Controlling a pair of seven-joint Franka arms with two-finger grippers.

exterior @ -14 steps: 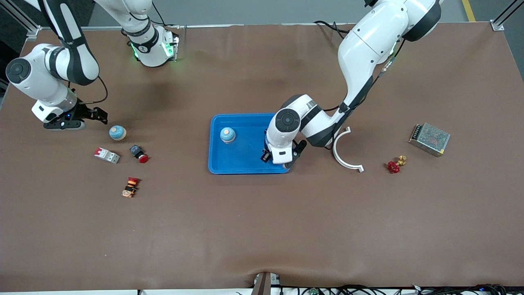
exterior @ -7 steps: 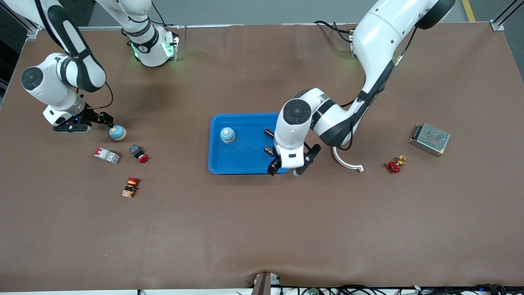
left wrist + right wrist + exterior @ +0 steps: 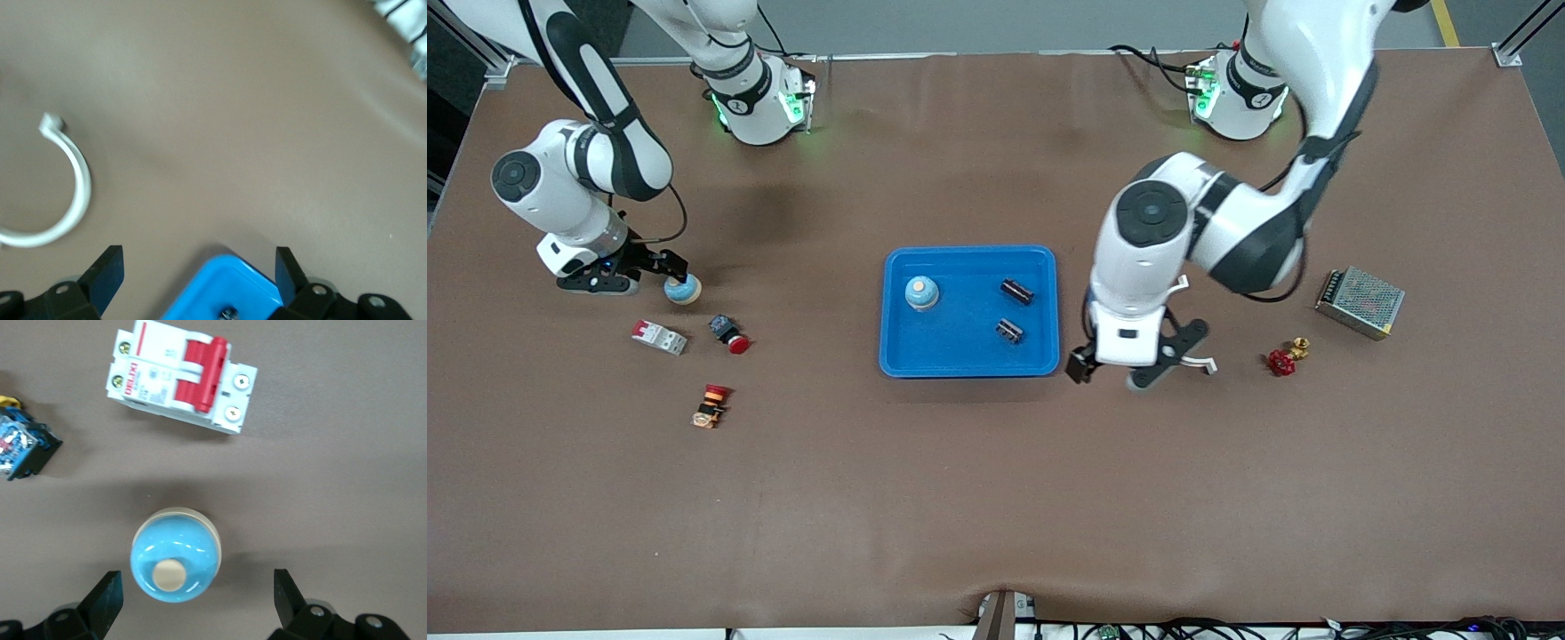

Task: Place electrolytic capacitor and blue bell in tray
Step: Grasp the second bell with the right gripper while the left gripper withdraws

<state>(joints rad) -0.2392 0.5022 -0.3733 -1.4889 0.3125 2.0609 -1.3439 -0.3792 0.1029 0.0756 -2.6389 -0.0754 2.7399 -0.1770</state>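
Even, bright overhead light casts soft shadows on the brown surface (image 3: 960, 498); the left wrist view is motion-blurred.

Readable markings: one brand name.
"DELIXI" is printed in red on the white face of the breaker (image 3: 181, 377), beside its red switch lever; the smaller print beneath it cannot be read.
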